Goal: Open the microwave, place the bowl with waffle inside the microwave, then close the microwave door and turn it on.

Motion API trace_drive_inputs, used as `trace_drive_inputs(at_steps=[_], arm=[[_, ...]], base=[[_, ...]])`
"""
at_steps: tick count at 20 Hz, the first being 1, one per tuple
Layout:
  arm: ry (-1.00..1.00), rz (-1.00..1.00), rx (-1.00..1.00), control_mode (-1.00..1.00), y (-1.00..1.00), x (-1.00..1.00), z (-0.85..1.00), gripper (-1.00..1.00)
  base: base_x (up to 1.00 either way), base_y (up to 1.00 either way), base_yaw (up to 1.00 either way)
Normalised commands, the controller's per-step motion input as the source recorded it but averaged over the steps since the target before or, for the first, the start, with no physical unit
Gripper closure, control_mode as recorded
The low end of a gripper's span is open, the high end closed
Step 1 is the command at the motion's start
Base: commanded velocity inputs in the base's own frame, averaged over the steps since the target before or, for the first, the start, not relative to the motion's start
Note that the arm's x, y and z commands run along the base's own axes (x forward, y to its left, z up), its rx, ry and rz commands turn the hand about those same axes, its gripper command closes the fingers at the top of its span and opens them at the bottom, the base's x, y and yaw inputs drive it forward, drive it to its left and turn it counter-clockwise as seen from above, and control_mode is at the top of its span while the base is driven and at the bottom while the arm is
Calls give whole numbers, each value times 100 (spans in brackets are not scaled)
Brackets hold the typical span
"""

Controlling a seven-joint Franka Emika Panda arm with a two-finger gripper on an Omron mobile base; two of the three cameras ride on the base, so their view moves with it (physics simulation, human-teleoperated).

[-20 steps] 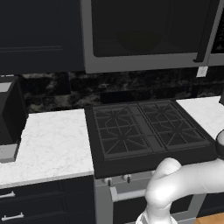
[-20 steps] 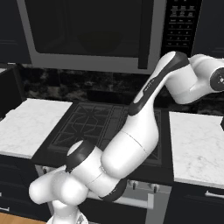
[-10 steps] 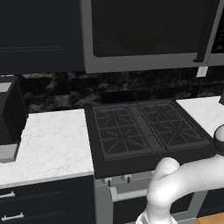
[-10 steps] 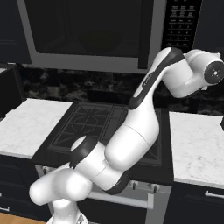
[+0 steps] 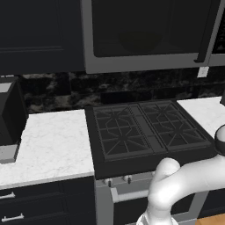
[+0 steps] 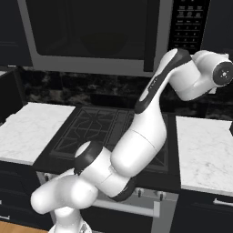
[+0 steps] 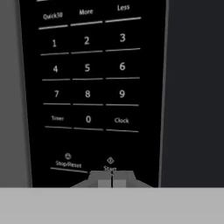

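Right up close in the hand view, the gripper (image 7: pixel 112 180) has its two tips pressed tight together w/ no gap, holding nothing. The tips sit just under the Start button (image 7: pixel 110 166) on the black keypad (image 7: pixel 89 87), w/ the Stop/Reset button (image 7: pixel 68 162) beside it to the left. Can't tell if the tips touch the pad.

From the base cams, the white arm (image 6: pixel 150 113) bends up over the stove (image 5: pixel 147 132) and reaches toward the microwave's right side. White counter (image 5: pixel 48 145) lies on both sides of the stove.

Farther back and up high, the microwave (image 5: pixel 145 35) hangs over the stove. The microwave door (image 6: pixel 91 29) is closed, dark glass, w/ its bar handle (image 6: pixel 151 36) next to the keypad. Can't make out the bowl behind the glass.
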Motion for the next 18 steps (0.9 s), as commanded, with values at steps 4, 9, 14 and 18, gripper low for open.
trace_drive_inputs(at_steps=[4,9,14,18], arm=[[0,0,0,-100,11,19,0,100],[0,0,0,-100,0,34,-1,100],[0,0,-2,-100,-9,47,-10,100],[0,0,-3,-100,-16,55,-18,100]], base=[[0,0,0],[0,0,0],[0,0,0],[0,0,0]])
